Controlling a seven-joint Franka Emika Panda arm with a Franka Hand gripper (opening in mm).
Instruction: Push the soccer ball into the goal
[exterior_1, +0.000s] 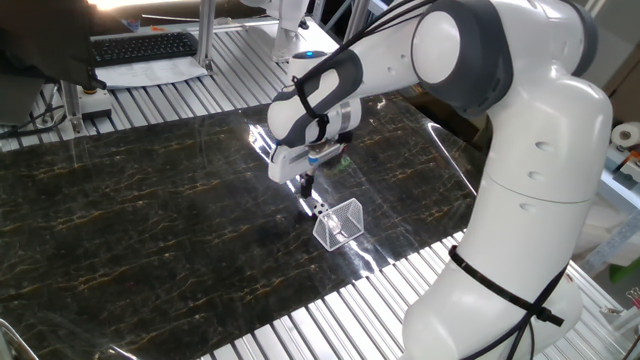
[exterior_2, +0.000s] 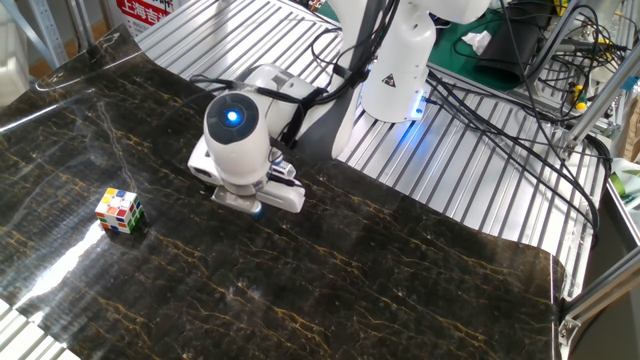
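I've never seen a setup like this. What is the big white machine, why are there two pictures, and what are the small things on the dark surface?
The white machine is a robot arm with several joints, ending in a two-finger pincer. The two pictures show the same moment from two fixed cameras on different sides of the table.

In one view, the pincer hangs just above the dark marble-patterned table, right beside a small wire goal with see-through netting. A tiny pale object at the goal's mouth may be the soccer ball, but it is too small to be sure.

In the other view, the arm's wrist hides the goal, and you see a colourful puzzle cube standing apart on the table.

The pincer seems to hold nothing; its fingers are shut.
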